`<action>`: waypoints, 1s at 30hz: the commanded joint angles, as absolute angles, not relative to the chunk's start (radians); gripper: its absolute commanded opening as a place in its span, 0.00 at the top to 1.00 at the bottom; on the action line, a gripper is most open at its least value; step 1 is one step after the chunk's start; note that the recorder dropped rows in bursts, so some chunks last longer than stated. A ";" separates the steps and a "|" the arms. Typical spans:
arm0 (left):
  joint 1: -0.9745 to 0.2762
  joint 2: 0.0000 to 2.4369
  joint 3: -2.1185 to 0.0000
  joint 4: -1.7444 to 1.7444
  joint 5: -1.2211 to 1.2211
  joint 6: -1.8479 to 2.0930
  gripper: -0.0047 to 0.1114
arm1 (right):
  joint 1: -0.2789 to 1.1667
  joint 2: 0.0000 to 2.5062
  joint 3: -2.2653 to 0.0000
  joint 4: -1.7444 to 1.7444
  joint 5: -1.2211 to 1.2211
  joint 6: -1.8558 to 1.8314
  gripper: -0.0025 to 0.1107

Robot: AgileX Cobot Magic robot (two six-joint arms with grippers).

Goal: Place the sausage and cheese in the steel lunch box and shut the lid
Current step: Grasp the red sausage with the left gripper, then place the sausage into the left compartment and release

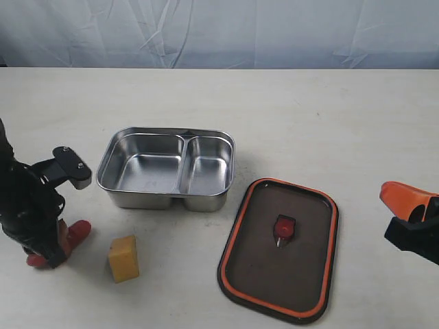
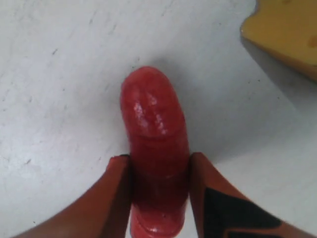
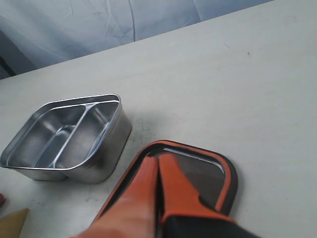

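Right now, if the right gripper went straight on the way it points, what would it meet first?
Likely the bare table beyond the lid: the right gripper, shut, points toward it, though its height above is unclear.

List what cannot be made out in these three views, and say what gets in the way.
Exterior view: the small red-pink sausage is mostly hidden by the left arm.
Left wrist view: the yellow-orange cheese block is cut off by the frame edge.
Right wrist view: the right fingers cover the centre of the dark orange-rimmed lid.
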State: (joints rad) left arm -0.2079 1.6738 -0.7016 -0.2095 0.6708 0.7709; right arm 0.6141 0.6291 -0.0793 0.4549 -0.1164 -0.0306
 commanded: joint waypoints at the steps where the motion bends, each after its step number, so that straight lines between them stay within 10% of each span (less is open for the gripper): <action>1: -0.249 1.688 -0.700 -0.183 0.670 0.757 0.96 | 0.619 0.622 -0.076 0.454 -0.123 -0.031 0.99; 30: -0.253 1.618 -0.985 -0.652 0.561 0.987 0.96 | 0.619 0.622 -0.076 0.454 -0.118 -0.034 0.99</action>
